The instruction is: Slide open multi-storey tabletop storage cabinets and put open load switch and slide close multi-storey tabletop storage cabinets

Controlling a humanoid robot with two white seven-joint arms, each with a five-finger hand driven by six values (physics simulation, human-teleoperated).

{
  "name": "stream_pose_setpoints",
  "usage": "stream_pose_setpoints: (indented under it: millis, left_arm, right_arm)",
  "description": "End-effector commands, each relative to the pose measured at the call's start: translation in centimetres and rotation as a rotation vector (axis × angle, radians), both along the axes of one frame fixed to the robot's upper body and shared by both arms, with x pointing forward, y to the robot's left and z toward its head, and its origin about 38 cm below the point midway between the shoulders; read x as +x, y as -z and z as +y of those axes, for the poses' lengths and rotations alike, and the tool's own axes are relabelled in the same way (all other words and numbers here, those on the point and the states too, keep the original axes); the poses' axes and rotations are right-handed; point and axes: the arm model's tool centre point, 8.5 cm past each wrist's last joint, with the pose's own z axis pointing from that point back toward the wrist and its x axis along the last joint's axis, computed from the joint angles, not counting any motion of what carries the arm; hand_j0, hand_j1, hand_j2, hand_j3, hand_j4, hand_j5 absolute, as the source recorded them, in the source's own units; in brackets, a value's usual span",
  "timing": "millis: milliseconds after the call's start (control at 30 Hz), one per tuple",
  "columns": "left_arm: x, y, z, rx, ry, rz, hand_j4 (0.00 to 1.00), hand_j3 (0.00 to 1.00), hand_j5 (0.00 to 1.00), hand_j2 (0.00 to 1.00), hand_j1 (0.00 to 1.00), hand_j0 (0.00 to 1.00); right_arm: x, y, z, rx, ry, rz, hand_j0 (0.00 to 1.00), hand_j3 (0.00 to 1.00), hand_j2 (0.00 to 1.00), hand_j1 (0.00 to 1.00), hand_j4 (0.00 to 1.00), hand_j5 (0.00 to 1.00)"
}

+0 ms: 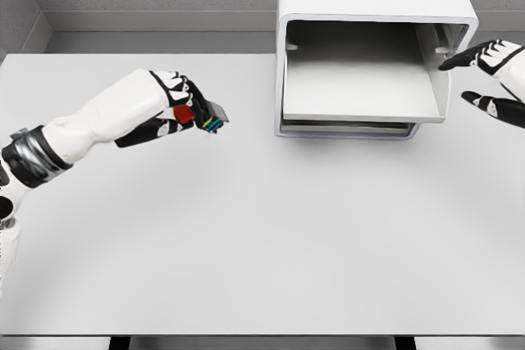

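Observation:
A white tabletop storage cabinet [373,6] stands at the back of the table, right of the middle. Its upper drawer [361,92] is pulled out toward me and shows a bare grey floor. My left hand [184,108] hovers over the table to the cabinet's left, shut on the load switch [209,116], a small dark block with a red part and coloured terminals. My right hand [492,79] floats at the cabinet's right front corner, fingers spread and holding nothing, close to the drawer's right edge.
The white table [262,252] spreads wide in front of the cabinet. Grey walls close off the back and the left side. A lower drawer front [344,130] shows just under the pulled-out one.

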Motion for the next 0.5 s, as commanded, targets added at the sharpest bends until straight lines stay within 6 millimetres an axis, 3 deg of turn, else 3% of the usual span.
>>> stream_pose_setpoints:
  millis: [0, 467]
  left_arm:
    - [0.0, -0.1, -0.6, -0.033, 0.007, -0.001, 0.36, 0.36, 0.36, 0.36, 0.36, 0.36]
    - [1.0, -0.9, -4.5, -0.1, 0.03, -0.041, 0.35, 0.35, 0.35, 0.35, 0.35, 0.35]
  right_arm:
    - [0.3, 0.6, -1.1, 0.01, 0.031, 0.023, 0.68, 0.68, 0.68, 0.68, 0.68, 0.68]
    - [0.8, 3.4, -4.7, 0.018, 0.138, 0.11, 0.68, 0.68, 0.68, 0.68, 0.68, 0.68]
